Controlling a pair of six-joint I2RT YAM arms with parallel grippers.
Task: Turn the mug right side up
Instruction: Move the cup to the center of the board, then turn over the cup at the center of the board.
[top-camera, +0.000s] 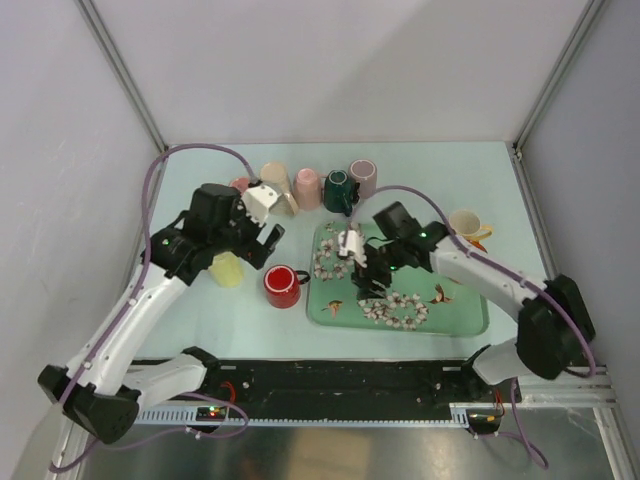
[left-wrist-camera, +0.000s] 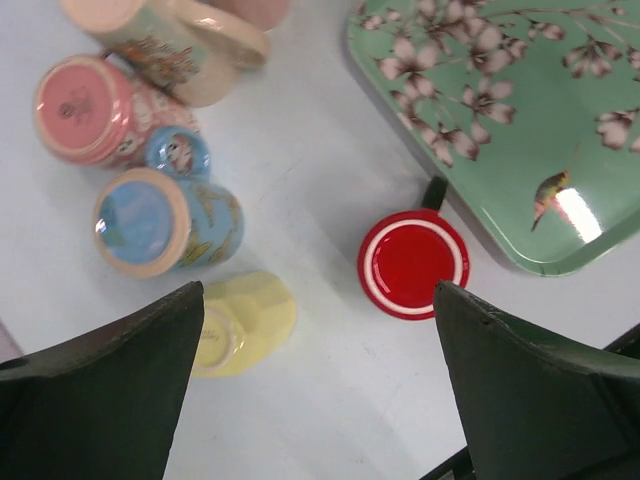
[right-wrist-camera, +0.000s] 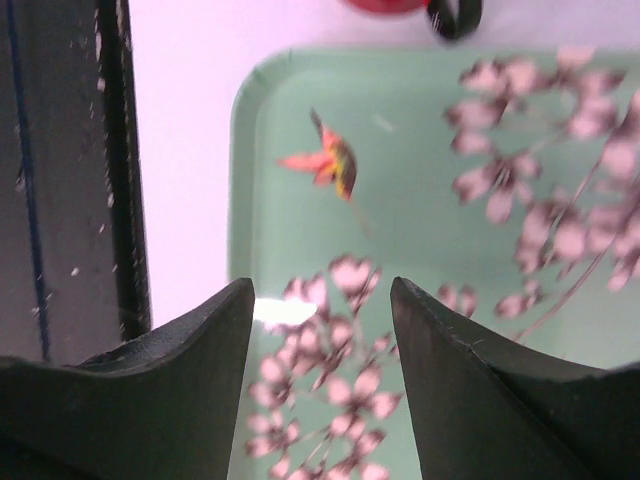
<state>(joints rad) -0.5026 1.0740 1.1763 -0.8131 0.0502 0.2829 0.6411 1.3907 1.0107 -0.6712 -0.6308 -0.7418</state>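
Note:
A red mug (top-camera: 283, 286) stands base up on the table, just left of the green flowered tray (top-camera: 460, 312). In the left wrist view the red mug (left-wrist-camera: 413, 263) shows a white ring on its base and a black handle toward the tray (left-wrist-camera: 505, 150). My left gripper (top-camera: 263, 246) is open and empty, above and left of it; in the wrist view the gripper (left-wrist-camera: 320, 300) frames bare table between the red mug and a yellow mug (left-wrist-camera: 247, 322). My right gripper (top-camera: 367, 279) is open and empty, low over the tray (right-wrist-camera: 420, 200); the wrist view shows the gripper (right-wrist-camera: 320, 290).
The yellow mug (top-camera: 228, 268) stands base up left of the red one. Several more mugs cluster at the back: cream (top-camera: 275, 180), pink (top-camera: 307, 187), dark green (top-camera: 338, 190), mauve (top-camera: 363, 177). A cream mug (top-camera: 467, 226) sits at the back right corner of the tray. A black rail (right-wrist-camera: 120, 160) runs along the near edge.

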